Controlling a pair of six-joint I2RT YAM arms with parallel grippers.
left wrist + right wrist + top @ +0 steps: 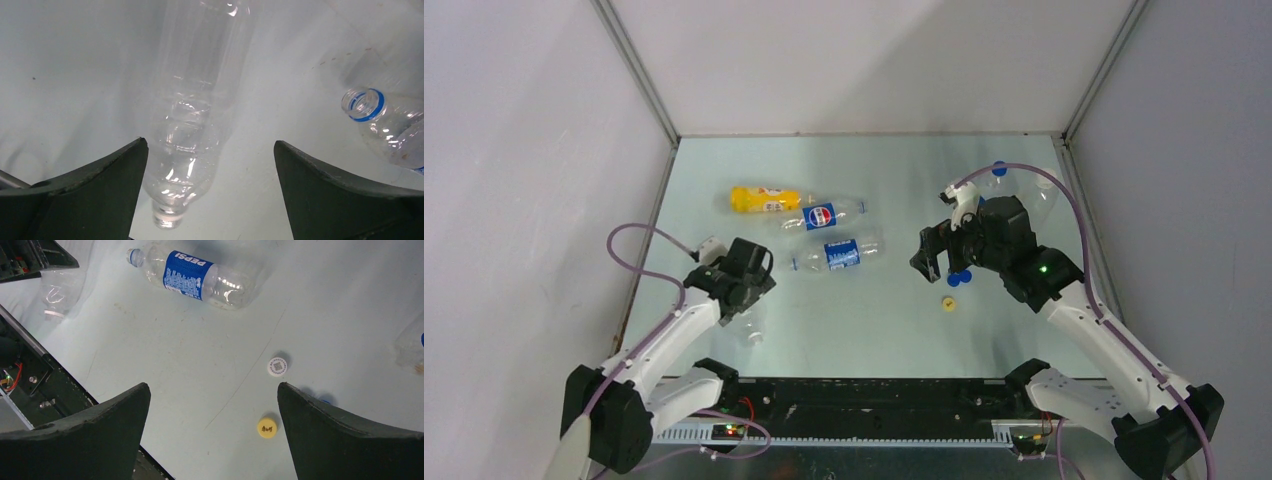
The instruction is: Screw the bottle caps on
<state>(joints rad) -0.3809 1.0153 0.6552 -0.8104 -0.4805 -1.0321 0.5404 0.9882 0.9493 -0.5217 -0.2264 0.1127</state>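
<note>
The left end effector (210, 144) hangs low over the near left part of the counter (874, 340), fingers wide apart and clamped on nothing. Between the fingers lies the unlabelled clear bottle (192, 125), lengthwise, with its neck toward the near edge. It looks empty, and I cannot tell whether the pale ring at its mouth is a cap. Just to its right lies a blue-labelled bottle (380, 125) with a blue neck ring and an open, uncapped mouth, also empty by the look of it. Beyond it toward the far edge lie a second blue-labelled bottle (824, 215) and the yellow-orange bottle (764, 199), end to end and tilted to the edges.

The right end effector (214, 387) hovers over the right middle of the counter, fingers likewise spread with nothing between them. Loose on the counter below are the white cap (277, 366), the yellow cap (267, 427) nearer the near edge, and the blue caps (959, 279), partly hidden behind one finger. A broad bare stretch of counter separates these caps from the bottles in the middle.

Two more clear bottles are toward the far right corner, partly behind the arm. Pale walls (544, 150) close in the left, far and right edges.
</note>
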